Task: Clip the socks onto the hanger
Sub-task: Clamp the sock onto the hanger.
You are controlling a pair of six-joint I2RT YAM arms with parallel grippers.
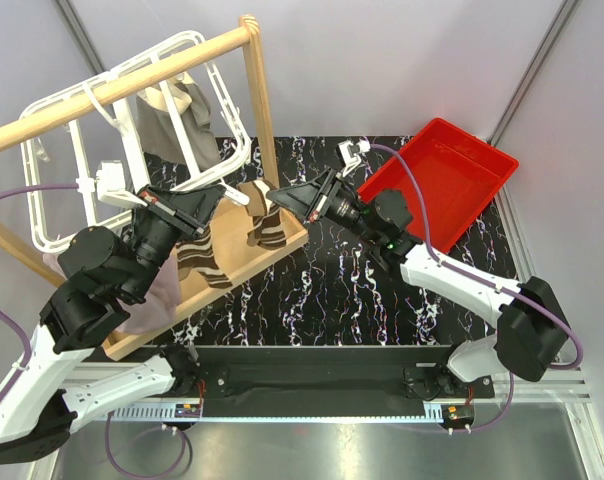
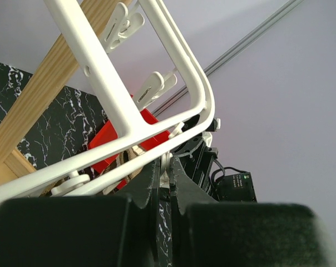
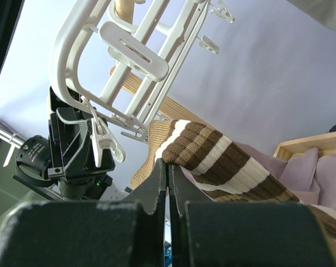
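The white grid hanger [image 1: 80, 165] hangs from a wooden rail and fills the upper left wrist view [image 2: 107, 94]. My left gripper [image 1: 225, 193] is shut on one of its small white clips [image 2: 166, 165] at the frame's lower corner. Facing it from the right, my right gripper [image 1: 270, 195] is shut on the cuff edge of a brown, cream-striped sock [image 3: 212, 150]. That sock [image 1: 263, 222] droops down to the wooden base. The other sock [image 1: 204, 262] hangs from the hanger by my left arm. The two grippers' tips are close together.
The wooden rail [image 1: 112, 85] and its upright post [image 1: 257, 90] cross the hanger. A grey-beige cloth [image 1: 178, 112] hangs from the frame. A pinkish cloth [image 1: 152, 295] lies on the wooden base [image 1: 282, 245]. A red tray [image 1: 442, 180] sits at the back right.
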